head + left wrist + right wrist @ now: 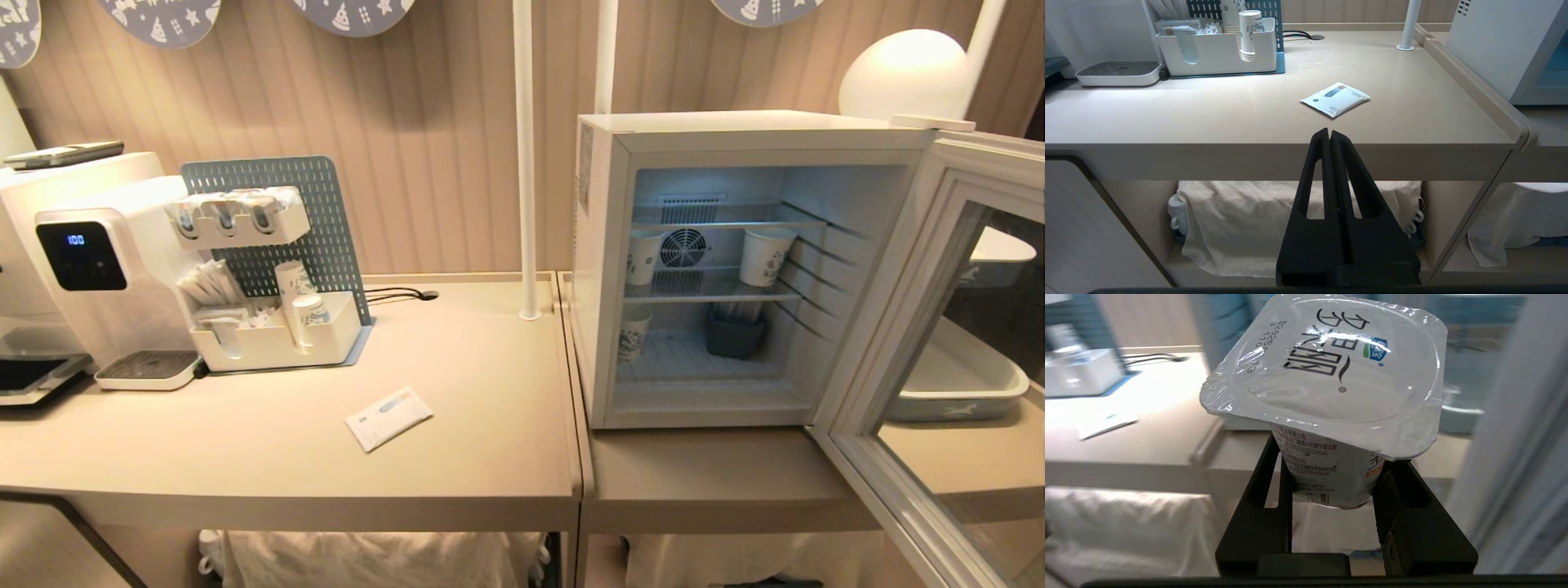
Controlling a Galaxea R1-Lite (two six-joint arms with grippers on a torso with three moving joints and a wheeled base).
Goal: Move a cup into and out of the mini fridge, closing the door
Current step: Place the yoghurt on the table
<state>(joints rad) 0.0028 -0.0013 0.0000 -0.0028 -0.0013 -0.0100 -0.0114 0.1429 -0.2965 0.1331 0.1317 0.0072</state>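
White foil-lidded squat yogurt cup (1327, 388) sits pinched between the black right gripper (1331, 486) fingers outside the boxy white mini fridge (702, 269), whose grey-framed glass door (947, 359) hangs open, so placing or closing likely remains; left gripper (1329, 136) pressed together, parked

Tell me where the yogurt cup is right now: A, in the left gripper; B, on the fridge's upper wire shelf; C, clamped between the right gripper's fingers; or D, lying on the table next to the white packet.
C: the right wrist view shows the cup held by its body in the right gripper, outside the mini fridge, whose door stands open.
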